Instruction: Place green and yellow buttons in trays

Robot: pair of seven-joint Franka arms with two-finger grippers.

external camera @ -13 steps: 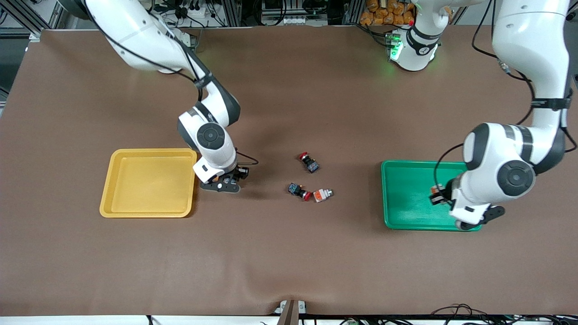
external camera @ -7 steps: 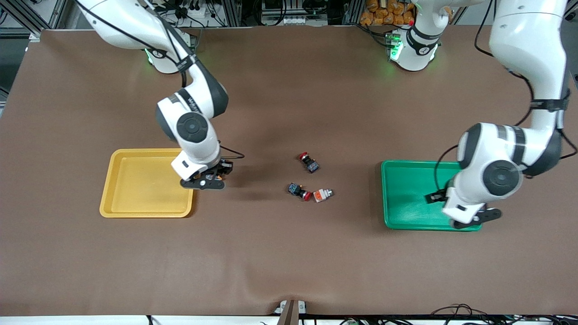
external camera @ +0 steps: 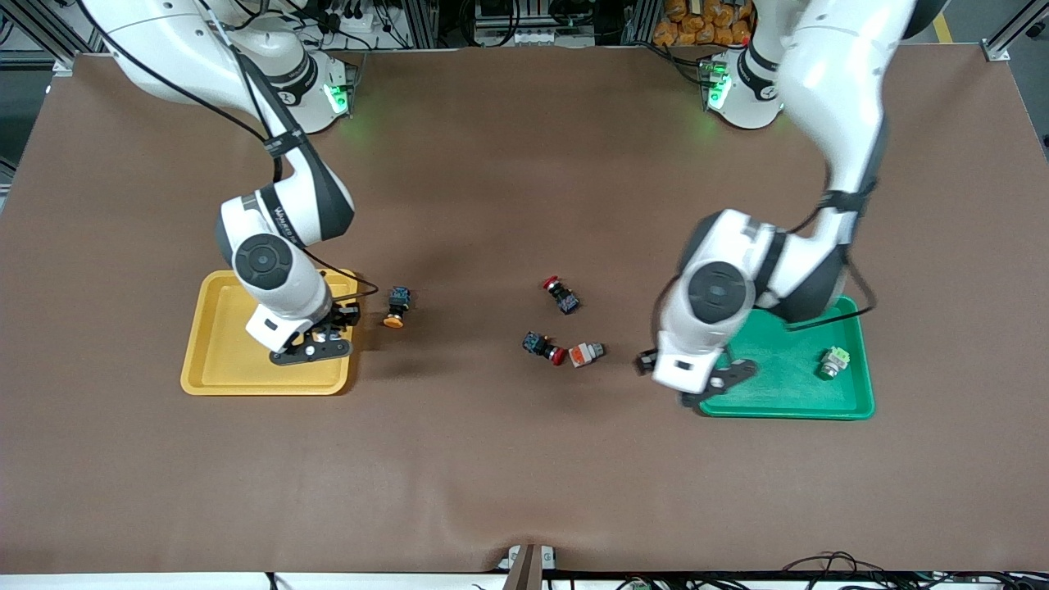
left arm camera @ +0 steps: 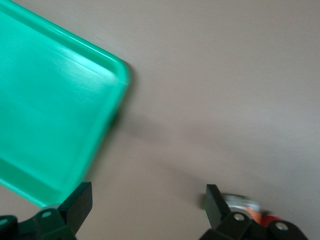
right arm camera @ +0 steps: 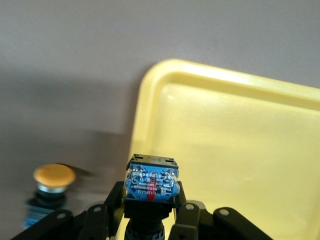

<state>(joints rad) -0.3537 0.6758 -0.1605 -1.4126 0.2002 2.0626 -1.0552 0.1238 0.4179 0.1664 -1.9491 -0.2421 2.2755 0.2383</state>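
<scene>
Gripping a black-bodied button (right arm camera: 151,181) between its fingers, the right tool (external camera: 315,342) hangs over the yellow tray (external camera: 215,360), above the tray's edge toward the table's middle; the right wrist view shows the button's blue terminal end pointing up, with the tray floor under it. Just beside that tray, toward the middle of the table (external camera: 508,459), a second black-bodied button (external camera: 397,305) with an orange-yellow cap lies on its side, cap nearer the front camera. The left tool (external camera: 711,383) is over the green tray's (external camera: 778,406) corner nearest the table's middle and the camera, with its fingers (left arm camera: 76,204) spread apart and nothing between them. A white button with a pale green face (external camera: 833,362) rests in the green tray, near the rim at the left arm's end. Three buttons lie in the middle of the table, between the trays: a red-capped one (external camera: 560,294) farthest from the camera, another red-capped one (external camera: 543,347) nearer, and a white button with an orange face (external camera: 585,354) touching or just beside that second red one, on the side toward the green tray.
</scene>
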